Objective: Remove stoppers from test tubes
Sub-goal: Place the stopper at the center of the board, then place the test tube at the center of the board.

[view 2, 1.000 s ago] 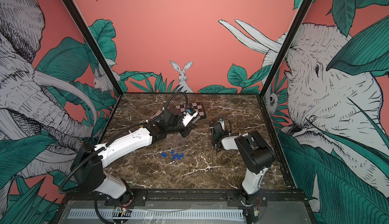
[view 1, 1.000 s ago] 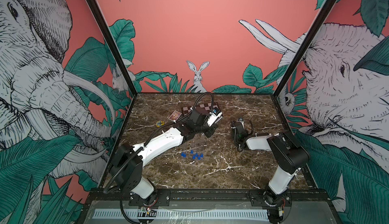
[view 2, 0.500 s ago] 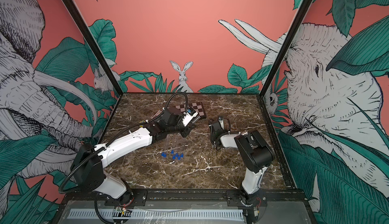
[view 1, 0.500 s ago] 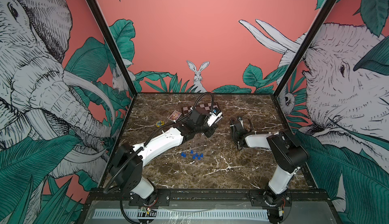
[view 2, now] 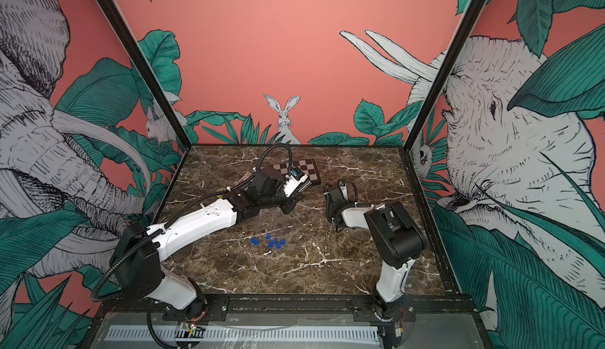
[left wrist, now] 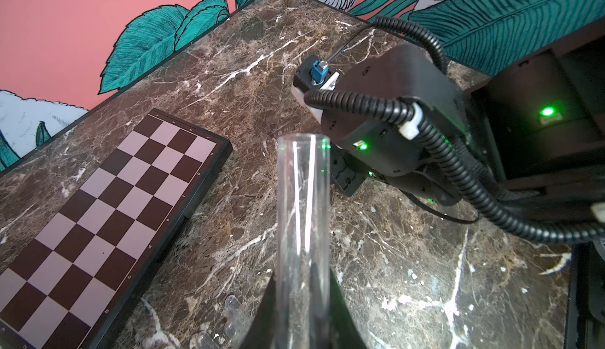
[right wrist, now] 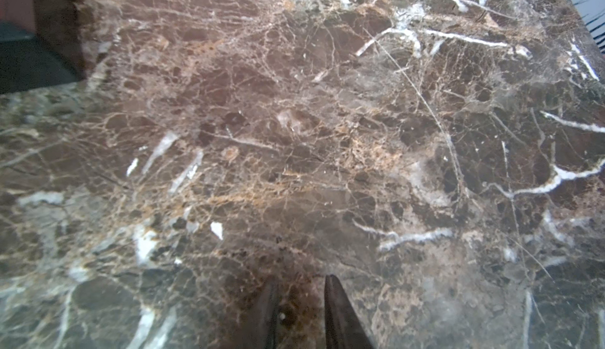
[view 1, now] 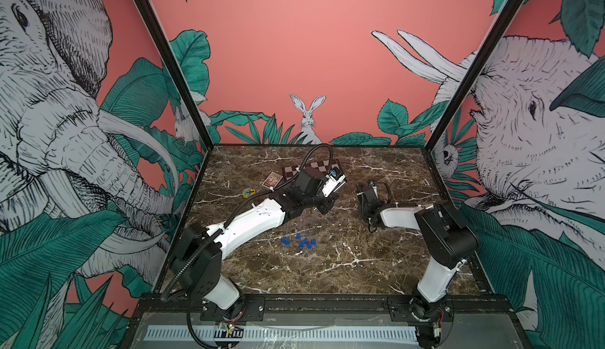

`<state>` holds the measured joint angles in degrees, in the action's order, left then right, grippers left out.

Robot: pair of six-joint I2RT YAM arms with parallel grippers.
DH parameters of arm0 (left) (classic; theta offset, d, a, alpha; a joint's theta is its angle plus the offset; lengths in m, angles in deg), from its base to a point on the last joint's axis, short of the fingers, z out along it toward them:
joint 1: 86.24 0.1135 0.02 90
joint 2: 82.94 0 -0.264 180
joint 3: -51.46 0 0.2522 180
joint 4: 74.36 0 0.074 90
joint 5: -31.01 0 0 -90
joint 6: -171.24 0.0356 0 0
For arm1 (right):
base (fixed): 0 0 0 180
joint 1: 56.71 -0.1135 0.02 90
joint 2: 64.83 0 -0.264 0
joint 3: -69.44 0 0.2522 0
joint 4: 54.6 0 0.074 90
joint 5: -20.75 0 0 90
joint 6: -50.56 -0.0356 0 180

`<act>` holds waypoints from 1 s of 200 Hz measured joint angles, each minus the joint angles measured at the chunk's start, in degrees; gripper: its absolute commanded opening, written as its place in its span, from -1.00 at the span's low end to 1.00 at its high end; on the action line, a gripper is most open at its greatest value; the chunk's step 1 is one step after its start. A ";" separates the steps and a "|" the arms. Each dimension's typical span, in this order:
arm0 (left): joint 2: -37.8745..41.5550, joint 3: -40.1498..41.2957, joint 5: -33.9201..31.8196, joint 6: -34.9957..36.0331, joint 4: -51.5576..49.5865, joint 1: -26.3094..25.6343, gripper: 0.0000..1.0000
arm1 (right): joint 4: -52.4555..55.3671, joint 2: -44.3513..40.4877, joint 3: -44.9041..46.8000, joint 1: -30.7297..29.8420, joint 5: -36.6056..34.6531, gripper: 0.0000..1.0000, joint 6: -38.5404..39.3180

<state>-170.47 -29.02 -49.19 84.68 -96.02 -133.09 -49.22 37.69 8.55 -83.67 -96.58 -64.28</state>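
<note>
My left gripper (left wrist: 302,298) is shut on a clear test tube (left wrist: 302,200). The tube's open mouth points away from the wrist and has no stopper in it. Round ends of other test tubes (left wrist: 233,306) lie on the marble beside the jaws. In both top views several blue stoppers (view 1: 302,242) (view 2: 270,243) lie loose in a cluster in front of the left wrist. Faint streaks of test tubes (view 2: 265,220) show just behind them. My right gripper (right wrist: 301,298) hangs close over bare marble, its fingers (right wrist: 334,308) slightly apart with nothing between them.
A chessboard (view 1: 316,168) (left wrist: 114,216) lies at the back centre, partly under the left wrist. A small card (view 1: 273,179) and a yellow toy piece (view 1: 248,192) lie to its left. The right arm's wrist (view 1: 368,196) stands a short way right of the left gripper.
The right wrist has shifted slightly toward the back. The left arm and the stopper cluster have not moved.
</note>
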 measured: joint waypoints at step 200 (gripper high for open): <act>-27.30 -20.37 -11.04 -17.51 2.27 -10.99 -1.00 | 28.30 -46.31 -10.91 14.40 -3.37 -0.12 3.45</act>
<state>-197.77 -49.39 -60.23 67.17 -93.75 -144.09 -20.92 -8.62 -2.36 -69.27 -99.95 -60.83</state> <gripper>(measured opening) 0.164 0.440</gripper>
